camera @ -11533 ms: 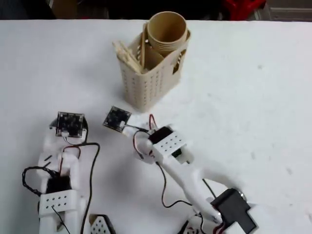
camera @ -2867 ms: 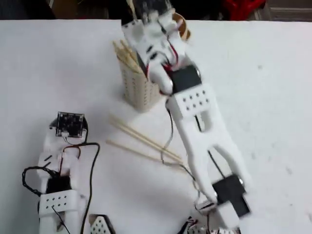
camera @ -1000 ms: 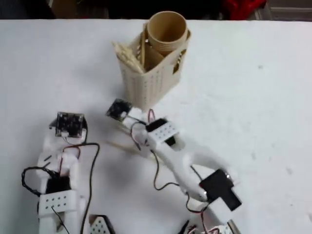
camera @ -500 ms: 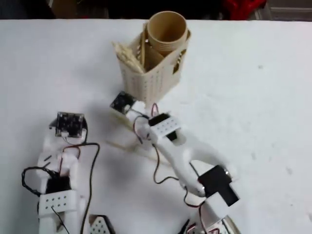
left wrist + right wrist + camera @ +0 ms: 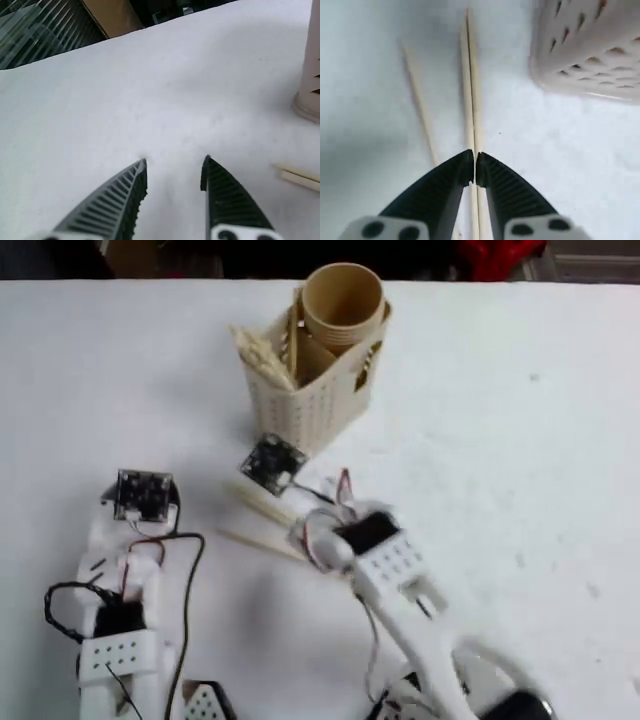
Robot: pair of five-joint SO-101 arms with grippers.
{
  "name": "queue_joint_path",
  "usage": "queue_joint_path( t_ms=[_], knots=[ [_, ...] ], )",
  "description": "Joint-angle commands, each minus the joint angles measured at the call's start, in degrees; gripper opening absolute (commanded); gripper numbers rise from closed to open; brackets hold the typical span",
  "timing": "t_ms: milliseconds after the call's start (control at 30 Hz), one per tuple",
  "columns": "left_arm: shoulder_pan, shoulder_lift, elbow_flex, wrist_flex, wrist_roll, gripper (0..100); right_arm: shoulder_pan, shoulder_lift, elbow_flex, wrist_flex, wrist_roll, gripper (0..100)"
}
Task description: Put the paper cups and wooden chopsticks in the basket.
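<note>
Your worktop (image 5: 520, 440) carries the basket (image 5: 310, 400) near the middle of its far edge, with the paper cups (image 5: 343, 300) stacked inside. Left gripper (image 5: 175, 165): fingers spread, over bare worktop toward the near-left corner. Right gripper (image 5: 474, 167): closed just above the wooden chopsticks (image 5: 470, 75), which lie flat just in front of the basket.

Light: bright, soft and even, from overhead.
Table (image 5: 520, 420): glowing white in the high view; room past its far edge dark.
Right arm (image 5: 400, 580): soft grey shadow beside it.
Left gripper (image 5: 172, 167): table ahead pale, evenly lit.
Right gripper (image 5: 474, 167): table dimmer, grey beside it, brighter toward the basket (image 5: 590, 50); chopsticks (image 5: 470, 75) ahead show pale.
</note>
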Motion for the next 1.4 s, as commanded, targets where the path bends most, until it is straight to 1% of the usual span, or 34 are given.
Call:
queue_joint_path(
  t_ms=[0, 33, 100, 167, 233, 367, 433, 633, 767, 933, 1133, 1267, 1367],
  knots=[
    [0.7, -0.9, 0.0, 0.3, 0.4, 19, -0.6, -9.1, -0.4, 4.1, -0.6, 1.9],
    [0.7, -0.9, 0.0, 0.3, 0.4, 19, -0.7, -9.1, -0.4, 4.4, -0.6, 2.8],
    [0.7, -0.9, 0.0, 0.3, 0.4, 19, -0.8, -8.3, 0.4, 4.2, -0.6, 7.7],
    [0.7, -0.9, 0.0, 0.3, 0.4, 19, -0.8, -5.6, 0.4, 3.4, -0.5, 13.5],
    [0.7, -0.9, 0.0, 0.3, 0.4, 19, -1.9, -1.7, 0.4, 2.0, -0.1, 17.3],
    [0.7, -0.9, 0.0, 0.3, 0.4, 19, -8.3, 7.9, 0.4, -0.5, 2.8, 17.6],
    [0.7, -0.9, 0.0, 0.3, 0.4, 19, -10.3, 12.7, -0.3, -2.1, 3.8, 17.9],
    [0.7, -0.9, 0.0, 0.3, 0.4, 19, -8.2, 24.4, -7.5, -2.6, 4.0, 18.0],
    [0.7, -0.9, 0.0, 0.3, 0.4, 19, -8.1, 30.4, -10.8, -2.8, 4.0, 18.0],
    [0.6, -0.9, 0.0, 0.3, 0.4, 19, -8.0, 35.7, -13.2, -2.8, 4.0, 16.9],
    [0.5, -0.9, 0.0, 0.3, 0.4, 19, -8.0, 36.7, -13.9, -2.5, 3.4, 1.1],
    [0.5, -0.9, 0.0, 0.3, 0.4, 19, -8.0, 35.3, -14.1, -0.8, 3.4, 1.5],
    [0.5, -0.9, 0.0, 0.3, 0.4, 19, -8.0, 29.4, -13.6, 2.0, 2.1, 1.6]
  ],
)
